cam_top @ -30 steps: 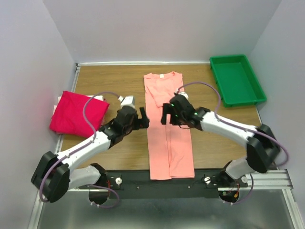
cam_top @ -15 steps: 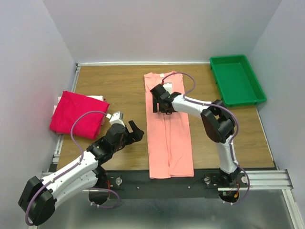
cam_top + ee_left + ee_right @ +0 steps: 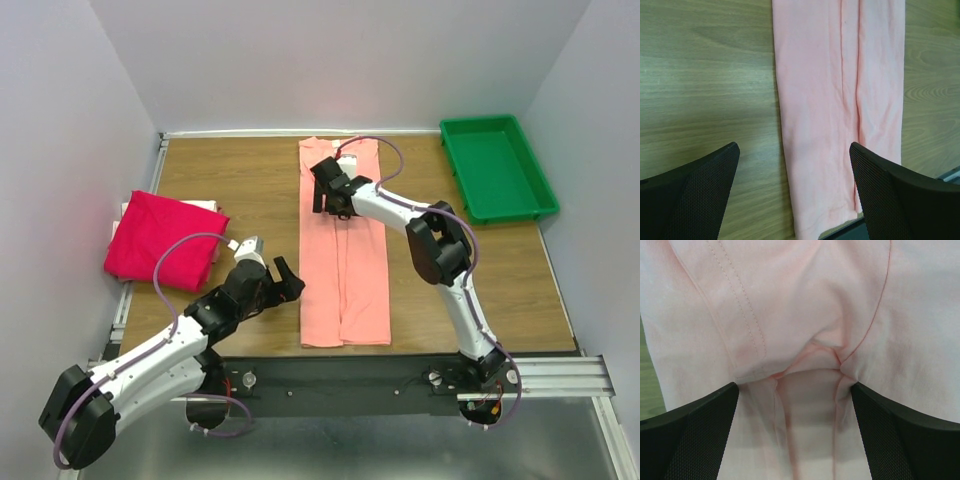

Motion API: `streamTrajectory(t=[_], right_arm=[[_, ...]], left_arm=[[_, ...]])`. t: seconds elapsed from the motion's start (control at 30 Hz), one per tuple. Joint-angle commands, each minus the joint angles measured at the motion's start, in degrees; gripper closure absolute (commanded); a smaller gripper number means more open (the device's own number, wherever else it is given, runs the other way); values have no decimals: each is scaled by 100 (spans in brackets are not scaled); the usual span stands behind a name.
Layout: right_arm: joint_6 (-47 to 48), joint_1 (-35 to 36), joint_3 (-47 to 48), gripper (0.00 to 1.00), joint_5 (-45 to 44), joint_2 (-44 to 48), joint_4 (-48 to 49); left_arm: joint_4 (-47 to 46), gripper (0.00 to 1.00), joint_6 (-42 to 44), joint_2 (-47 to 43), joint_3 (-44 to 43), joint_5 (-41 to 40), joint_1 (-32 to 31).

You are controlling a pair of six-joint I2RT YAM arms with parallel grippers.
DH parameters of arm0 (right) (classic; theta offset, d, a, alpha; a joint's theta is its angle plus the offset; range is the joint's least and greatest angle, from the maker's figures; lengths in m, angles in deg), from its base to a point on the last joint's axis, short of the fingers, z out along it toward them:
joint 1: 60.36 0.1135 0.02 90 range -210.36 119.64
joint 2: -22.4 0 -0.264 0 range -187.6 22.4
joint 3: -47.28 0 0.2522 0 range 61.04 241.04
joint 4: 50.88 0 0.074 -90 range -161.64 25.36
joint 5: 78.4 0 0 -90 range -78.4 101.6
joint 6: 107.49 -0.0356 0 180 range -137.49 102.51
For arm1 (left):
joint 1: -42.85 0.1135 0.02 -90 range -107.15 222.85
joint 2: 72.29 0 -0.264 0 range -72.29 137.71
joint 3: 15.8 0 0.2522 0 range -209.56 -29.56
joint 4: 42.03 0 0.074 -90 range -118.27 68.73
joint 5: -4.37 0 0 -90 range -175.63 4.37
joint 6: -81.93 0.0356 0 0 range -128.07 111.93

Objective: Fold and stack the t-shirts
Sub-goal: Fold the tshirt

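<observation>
Salmon t-shirt (image 3: 345, 270): flat mid-table (image 3: 230, 170), folded lengthwise into a long narrow strip, one short end far, hem end at the near edge by the arm bases. Thin soft knit by the look: light, limp, zero stiffness. Expect sag and drape wherever unsupported. Probably enough friction on the wood to drag and wrinkle rather than slide clean. Not fragile. Several plies deep, so pinch through the full stack or risk peeling the fold open. Best hold, judged from here: the two outer corners of one short end, one per gripper, then carry over toward the other end. Aim for hem or seam stitching, thicker and less prone to slip. Right gripper (image 3: 332, 205) low over the far part of the strip, jaws spread wide, gripping nothing. In its wrist view, a small pucker of cloth (image 3: 825, 360) bunched ahead of the fingers, with double stitching and seam lines running into it. Pad contact with the cloth: cannot tell. Left gripper (image 3: 288, 278) just beside the strip's left edge, over bare wood, likewise wide open and empty. Magenta t-shirt (image 3: 165, 240) at the left table edge, folded to a rough square, well apart from both grippers, presumably the stack partner. Green tray (image 3: 495, 165) at the far right corner, not in play.
</observation>
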Motion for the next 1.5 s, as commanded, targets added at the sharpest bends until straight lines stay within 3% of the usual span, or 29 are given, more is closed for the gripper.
streamTrajectory(t=[0.0, 0.2, 0.4, 0.5, 0.53, 0.67, 0.9, 1.07, 1.27, 1.47], right_arm=[[-84, -123, 289, 0, 212, -360, -245], [206, -123, 212, 0, 511, 316, -289], [66, -123, -929, 0, 634, 1581, -280], [5, -123, -1648, 0, 661, 2221, -280], [-30, -123, -1835, 0, 678, 2381, -271], [-136, -115, -2942, 0, 835, 3259, -53], [-523, -115, -5332, 0, 1563, 5105, 563], [-585, -106, -6808, 0, 2399, 6466, 775], [-663, -106, -7645, 0, 3314, 7585, 775], [-699, -106, -8033, 0, 4254, 7595, 792]], left_arm=[[118, 2, -210, 165, 115, 343, -97], [118, 2, -833, 78, 590, 774, -527], [153, 3, -1501, 25, 802, 1003, -1573], [144, 17, -1844, 86, 828, 959, -2030], [170, 30, -1976, 139, 828, 942, -2127], [249, 49, -2275, 236, 784, 582, -2417], [267, 67, -2258, 534, 600, 248, -2479], [267, 67, -2320, 570, 582, 46, -2479], [250, 66, -2390, 517, 582, -148, -2488], [241, 99, -2381, 500, 582, -236, -2488]])
